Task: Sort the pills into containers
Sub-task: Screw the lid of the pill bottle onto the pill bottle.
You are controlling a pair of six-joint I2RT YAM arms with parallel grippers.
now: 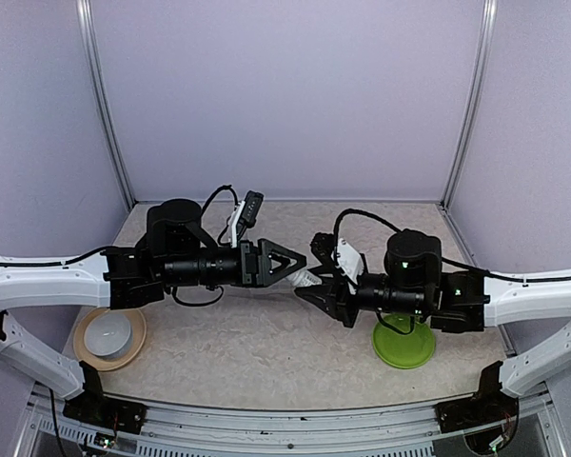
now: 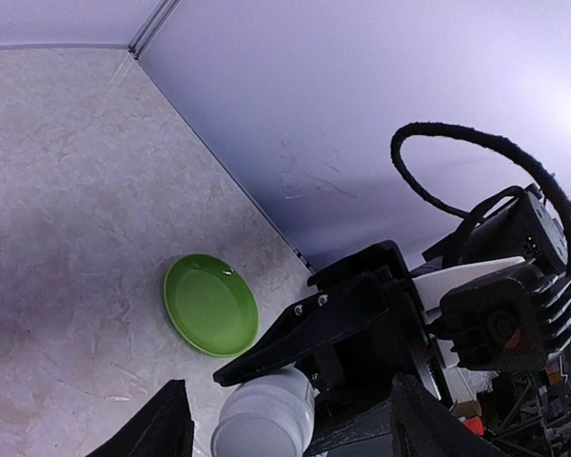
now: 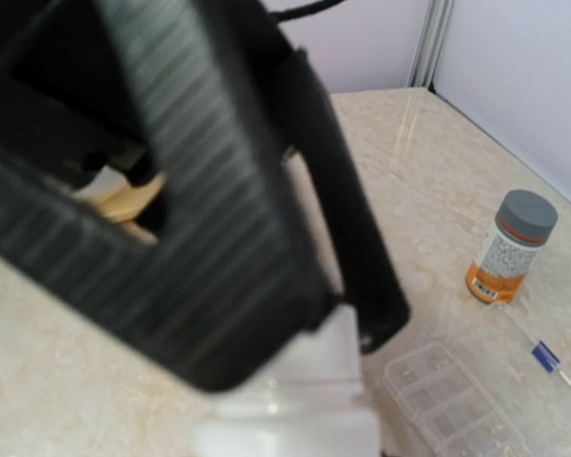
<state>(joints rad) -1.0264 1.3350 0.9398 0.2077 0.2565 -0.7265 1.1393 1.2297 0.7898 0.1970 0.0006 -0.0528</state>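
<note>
In mid-air over the table's middle, my right gripper (image 1: 311, 284) is shut on a white-capped vial (image 2: 266, 419); one of its black fingers (image 2: 305, 328) lies along the vial's side. My left gripper (image 1: 300, 259) faces it and is open. Its two fingers (image 2: 162, 424) stand either side of the white cap, with a gap showing in the left wrist view. In the right wrist view those fingers loom blurred over the vial (image 3: 300, 400). The gray-capped bottle (image 3: 512, 248) with the white-and-orange label stands upright on the table to the left. No pills show in any view.
A green plate (image 1: 403, 345) lies under the right arm, and the green plate (image 2: 209, 305) also shows in the left wrist view. A white bowl on a tan plate (image 1: 108, 333) sits at the near left. A clear compartment box (image 3: 447, 400) lies near the gray-capped bottle.
</note>
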